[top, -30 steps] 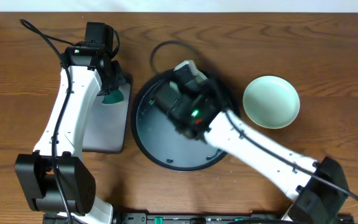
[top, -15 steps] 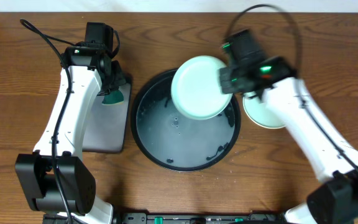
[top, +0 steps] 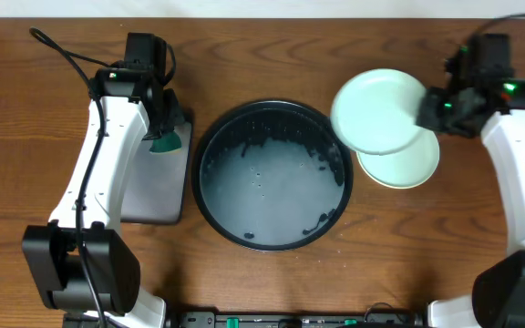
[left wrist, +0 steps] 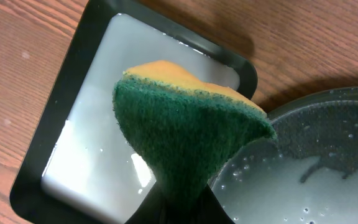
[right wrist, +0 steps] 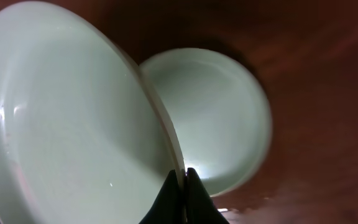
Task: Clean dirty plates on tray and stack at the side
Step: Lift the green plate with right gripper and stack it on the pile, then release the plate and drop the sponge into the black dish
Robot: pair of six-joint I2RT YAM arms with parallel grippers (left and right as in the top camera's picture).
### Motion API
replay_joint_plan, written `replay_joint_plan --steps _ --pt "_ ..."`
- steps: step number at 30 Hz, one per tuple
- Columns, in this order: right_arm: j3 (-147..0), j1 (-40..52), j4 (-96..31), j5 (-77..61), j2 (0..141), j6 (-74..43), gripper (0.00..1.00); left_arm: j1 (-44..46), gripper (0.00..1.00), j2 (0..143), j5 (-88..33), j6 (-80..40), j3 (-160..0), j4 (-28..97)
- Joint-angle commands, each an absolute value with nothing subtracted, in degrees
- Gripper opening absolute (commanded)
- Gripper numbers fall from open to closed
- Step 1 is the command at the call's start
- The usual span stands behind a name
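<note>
Wood-grain table (top: 25, 91) filled the overhead view, with one robot arm at each side. At its centre lay the large round black tray (top: 244, 239), its raised rim ringing a floor filmed with foamy water (top: 262, 182). Just left of it sat a grey rectangular tray (top: 158, 196) with a black rim, and the left wrist camera showed milky liquid pooled inside it. At the round tray's right side the right gripper (top: 436, 109) held a mint plate (top: 376, 111) by its right edge, with the plate's left edge overhanging the tray's rim. The right wrist view showed the two fingers pinched nearly together on that plate's rim, the plate tilted. Below it and slightly to the right, a second plate (top: 404, 171) of the same size rested flat on the wood beside the round tray, partly covered from above by the held one. Whether the two touched could not be told. Over the grey tray's far right corner hung the left gripper (top: 164, 135), its jaws clamped tight on a sponge (left wrist: 185, 137). The sponge was squeezed into a wedge, its dark green scouring face toward the wrist camera and an orange-yellow layer along its top edge.
</note>
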State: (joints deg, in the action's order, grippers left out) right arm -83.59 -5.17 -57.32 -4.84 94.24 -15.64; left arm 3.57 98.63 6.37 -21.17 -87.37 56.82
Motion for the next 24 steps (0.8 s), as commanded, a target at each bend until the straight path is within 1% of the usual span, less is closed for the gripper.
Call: replay_joint_plan --steps 1,7,12,13,16,17,21,24 --pt "-78.98 -8.56 -55.44 -2.72 93.76 -14.96 0.01 3.49 0.08 98.15 6.90 -21.67 -88.40 56.99" --pt "-67.96 -13.37 -44.31 -1.10 93.78 -14.94 0.01 3.49 0.08 98.15 6.92 -21.65 -88.40 57.01" --pt "-62.48 -14.59 -38.04 -1.17 93.78 -14.94 0.01 3.49 0.08 98.15 6.90 -21.41 -88.36 57.93" --pt "-61.89 -14.52 -37.26 -1.43 93.78 -14.90 0.06 3.49 0.08 98.15 6.92 -21.41 -88.29 58.33" --pt "-61.21 -14.52 -36.49 -2.26 93.78 -14.28 0.29 3.42 0.08 98.17 6.92 -19.68 -87.74 59.18" --pt "-61.21 -14.52 -36.62 -2.59 93.78 -13.82 0.34 3.29 0.08 98.17 6.92 -18.90 -87.35 59.40" --pt "-61.30 -14.35 -36.86 -7.88 93.76 -10.22 0.50 1.87 0.07 98.17 6.92 -16.88 -85.10 59.99" --pt "-62.30 -13.54 -38.83 -10.68 93.76 -9.15 0.58 0.16 0.07 98.17 6.90 -15.22 -82.87 59.83"
